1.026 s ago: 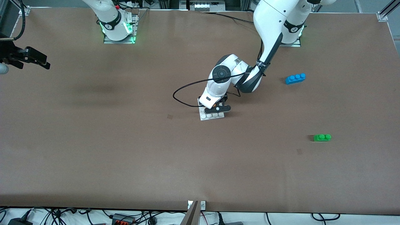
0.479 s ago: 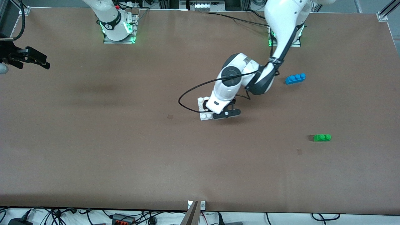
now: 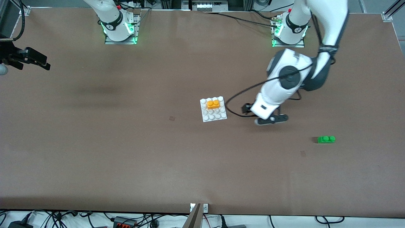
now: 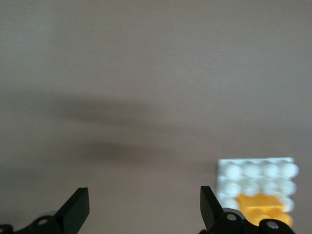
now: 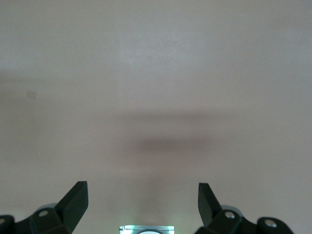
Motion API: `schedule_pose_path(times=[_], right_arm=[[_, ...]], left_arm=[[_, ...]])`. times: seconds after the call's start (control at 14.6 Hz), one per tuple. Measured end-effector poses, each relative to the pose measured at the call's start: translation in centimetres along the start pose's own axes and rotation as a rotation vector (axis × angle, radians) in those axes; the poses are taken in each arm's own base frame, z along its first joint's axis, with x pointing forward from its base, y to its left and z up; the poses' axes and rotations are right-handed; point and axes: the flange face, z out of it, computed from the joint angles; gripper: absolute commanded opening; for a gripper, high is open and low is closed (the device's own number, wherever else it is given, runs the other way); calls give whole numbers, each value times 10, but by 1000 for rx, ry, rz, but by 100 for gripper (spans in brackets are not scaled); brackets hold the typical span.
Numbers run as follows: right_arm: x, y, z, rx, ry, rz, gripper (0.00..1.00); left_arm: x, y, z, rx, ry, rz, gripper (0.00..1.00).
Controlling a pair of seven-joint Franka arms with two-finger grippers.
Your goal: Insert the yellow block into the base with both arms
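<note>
The yellow block (image 3: 214, 103) sits on the studs of the white base (image 3: 218, 115), at its edge toward the robots' bases. My left gripper (image 3: 272, 119) is open and empty, beside the base toward the left arm's end, over bare table. In the left wrist view its fingers (image 4: 78, 207) stand wide apart with nothing between them, and the base (image 4: 253, 170) and the yellow block (image 4: 263, 207) show off to one side. My right gripper (image 3: 39, 61) waits open and empty at the right arm's end of the table, and is open over bare table in its wrist view (image 5: 142, 202).
A green two-stud brick (image 3: 326, 139) lies toward the left arm's end, nearer the front camera than the base. The left arm (image 3: 284, 79) hides the blue brick's spot. The arm bases (image 3: 120, 28) stand along the table's edge.
My left gripper has moved off the base toward the left arm's end. The yellow block now shows, left seated on the base. The right arm has not moved.
</note>
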Motion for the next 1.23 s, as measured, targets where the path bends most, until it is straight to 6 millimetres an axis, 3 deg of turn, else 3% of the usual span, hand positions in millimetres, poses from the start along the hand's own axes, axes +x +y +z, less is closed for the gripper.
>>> schedule_pose_path(times=[0.21, 0.48, 0.75, 1.09, 1.23], right_arm=[[0, 1, 0, 0, -2, 1, 100], [-1, 1, 1, 0, -6, 1, 100], [-1, 1, 1, 1, -8, 1, 100], [-1, 1, 1, 1, -9, 2, 100], [-1, 1, 1, 1, -9, 2, 100]], left_arm=[[16, -76, -17, -2, 14, 32, 100], [21, -154, -71, -15, 92, -14, 100], [-1, -176, -141, -13, 133, -29, 100], [-23, -195, -250, 10, 102, -51, 100], [-26, -195, -275, 30, 103, -41, 100]])
